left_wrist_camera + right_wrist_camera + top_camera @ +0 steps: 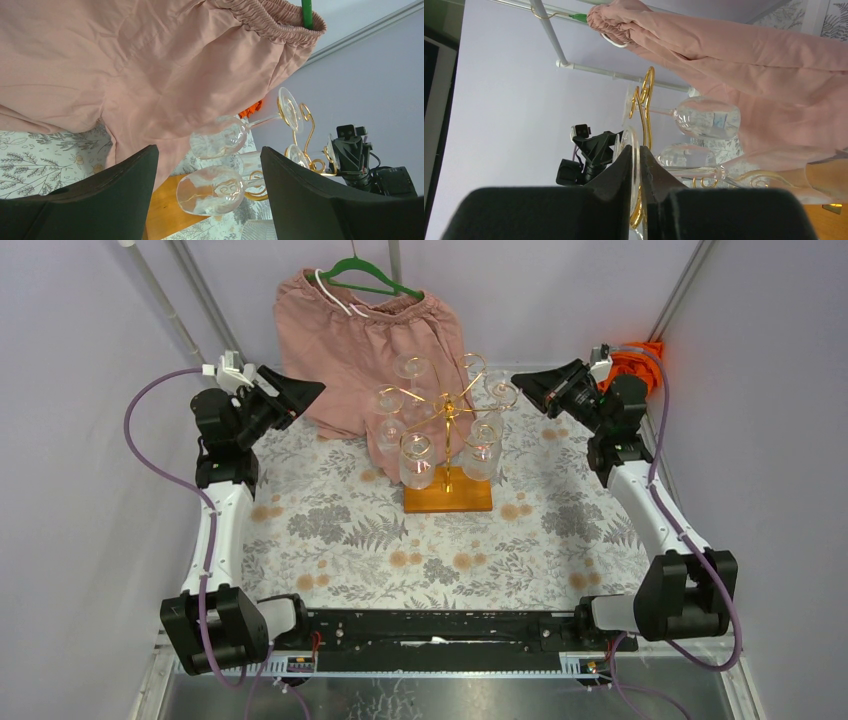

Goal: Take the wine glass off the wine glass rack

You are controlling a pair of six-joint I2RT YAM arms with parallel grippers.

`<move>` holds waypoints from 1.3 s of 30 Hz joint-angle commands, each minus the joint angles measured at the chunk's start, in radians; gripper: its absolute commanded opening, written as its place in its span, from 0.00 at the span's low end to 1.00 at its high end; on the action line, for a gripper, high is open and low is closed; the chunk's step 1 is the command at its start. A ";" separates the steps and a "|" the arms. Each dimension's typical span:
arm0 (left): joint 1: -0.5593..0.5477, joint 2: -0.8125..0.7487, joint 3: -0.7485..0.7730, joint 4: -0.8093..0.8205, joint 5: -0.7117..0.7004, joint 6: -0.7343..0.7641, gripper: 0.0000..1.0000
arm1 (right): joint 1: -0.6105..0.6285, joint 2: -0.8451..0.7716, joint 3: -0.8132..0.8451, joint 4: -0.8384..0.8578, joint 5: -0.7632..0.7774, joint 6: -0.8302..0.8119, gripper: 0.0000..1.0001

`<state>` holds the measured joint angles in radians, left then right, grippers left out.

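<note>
The wine glass (633,136) I'm after hangs on the right side of the wine glass rack (448,496), on the outer arm nearest my right arm. Its foot is slotted into a curled gold wire and its bowl hangs below. The long axis runs along the stem, about plumb: foot up, mouth down toward the table.

The right gripper (637,153) is pinched on the rim of that foot. In the wrist view the thin glass disc sits edge-on between the two pads, with hardly any gap. I judge the grasp is made and the glass not yet freed, since the foot sits in its wire.

The next move, as I read it, is to draw the foot out along the open end of the curl, away from the post. I'd keep the stem upright so the bowl doesn't swing into the neighbouring glasses (415,458), which hang close by.

The left gripper (312,392) hovers well apart from the rack, its fingers spread wide and holding nothing. Pink shorts (340,340) hang behind.
</note>
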<state>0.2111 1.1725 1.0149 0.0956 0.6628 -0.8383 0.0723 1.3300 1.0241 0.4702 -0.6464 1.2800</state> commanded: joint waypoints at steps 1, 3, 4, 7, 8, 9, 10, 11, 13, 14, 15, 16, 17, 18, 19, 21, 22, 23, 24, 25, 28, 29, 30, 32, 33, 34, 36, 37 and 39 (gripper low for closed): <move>0.004 -0.007 0.015 -0.026 0.001 0.009 0.83 | 0.009 -0.045 0.069 -0.041 0.032 -0.025 0.00; 0.004 -0.007 0.014 -0.026 0.001 0.008 0.83 | 0.008 -0.055 0.080 -0.068 0.045 -0.041 0.00; 0.004 -0.007 0.012 -0.026 0.001 0.008 0.83 | 0.008 -0.063 0.084 -0.081 0.052 -0.051 0.00; 0.004 -0.007 0.014 -0.029 0.005 0.008 0.83 | 0.008 -0.087 0.096 -0.128 0.074 -0.075 0.00; 0.004 -0.007 0.013 -0.031 0.006 0.007 0.83 | 0.008 -0.092 0.101 -0.146 0.072 -0.081 0.00; 0.004 -0.007 0.013 -0.030 0.006 0.008 0.83 | 0.007 -0.097 0.104 -0.157 0.069 -0.084 0.00; 0.004 -0.007 0.013 -0.031 0.005 0.008 0.83 | 0.008 -0.105 0.102 -0.160 0.067 -0.086 0.00; 0.004 -0.008 0.013 -0.031 0.006 0.008 0.83 | 0.008 -0.114 0.097 -0.163 0.068 -0.091 0.00; 0.005 -0.008 0.011 -0.032 0.006 0.007 0.83 | 0.008 -0.132 0.093 -0.180 0.068 -0.101 0.00; 0.004 -0.008 0.011 -0.033 0.007 0.007 0.83 | 0.007 -0.138 0.093 -0.188 0.067 -0.108 0.00; 0.005 -0.009 0.011 -0.032 0.007 0.007 0.83 | 0.009 -0.143 0.090 -0.191 0.065 -0.109 0.00; 0.004 -0.009 0.010 -0.033 0.008 0.006 0.83 | 0.009 -0.146 0.089 -0.197 0.056 -0.111 0.00; 0.004 -0.010 0.011 -0.031 0.009 0.005 0.83 | 0.009 -0.148 0.087 -0.199 0.047 -0.111 0.00; 0.004 -0.010 0.010 -0.032 0.009 0.005 0.83 | 0.008 -0.150 0.084 -0.201 0.040 -0.108 0.00; 0.004 -0.011 0.010 -0.032 0.009 0.005 0.83 | 0.008 -0.155 0.080 -0.200 0.033 -0.106 0.00; 0.004 -0.014 0.007 -0.031 0.009 0.004 0.83 | 0.009 -0.166 0.069 -0.207 0.031 -0.109 0.00; 0.004 -0.016 0.008 -0.032 0.010 0.004 0.83 | 0.008 -0.172 0.066 -0.212 0.033 -0.112 0.00; 0.004 -0.017 0.007 -0.033 0.010 0.004 0.83 | 0.008 -0.174 0.063 -0.214 0.032 -0.115 0.00; 0.004 -0.017 0.006 -0.032 0.010 0.004 0.83 | 0.009 -0.176 0.061 -0.215 0.027 -0.114 0.00; 0.004 -0.019 0.007 -0.032 0.010 0.004 0.83 | 0.008 -0.176 0.059 -0.213 0.020 -0.111 0.00; 0.004 -0.020 0.004 -0.035 0.010 0.004 0.83 | 0.013 -0.178 0.056 -0.203 0.005 -0.100 0.00; 0.004 -0.019 0.005 -0.035 0.011 0.005 0.83 | 0.015 -0.178 0.057 -0.206 0.004 -0.102 0.00; 0.004 -0.019 0.004 -0.035 0.010 0.005 0.83 | 0.017 -0.179 0.058 -0.211 0.004 -0.106 0.00; 0.005 -0.019 0.005 -0.037 0.009 0.007 0.83 | 0.024 -0.175 0.061 -0.213 -0.002 -0.111 0.00; 0.005 -0.019 0.005 -0.036 0.009 0.007 0.83 | 0.029 -0.172 0.064 -0.213 -0.004 -0.111 0.00; 0.004 -0.018 0.006 -0.037 0.008 0.007 0.83 | 0.033 -0.167 0.066 -0.212 -0.007 -0.110 0.00; 0.004 -0.015 0.006 -0.037 0.008 0.005 0.83 | 0.056 -0.152 0.074 -0.209 -0.007 -0.110 0.00; 0.004 -0.015 0.008 -0.036 0.009 0.004 0.83 | 0.069 -0.144 0.078 -0.204 -0.007 -0.109 0.00; 0.004 -0.013 0.008 -0.036 0.009 0.004 0.83 | 0.091 -0.126 0.091 -0.198 0.002 -0.112 0.00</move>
<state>0.2111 1.1713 1.0149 0.0700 0.6636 -0.8387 0.1173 1.1854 1.0721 0.2245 -0.6170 1.1744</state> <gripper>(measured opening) 0.831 0.137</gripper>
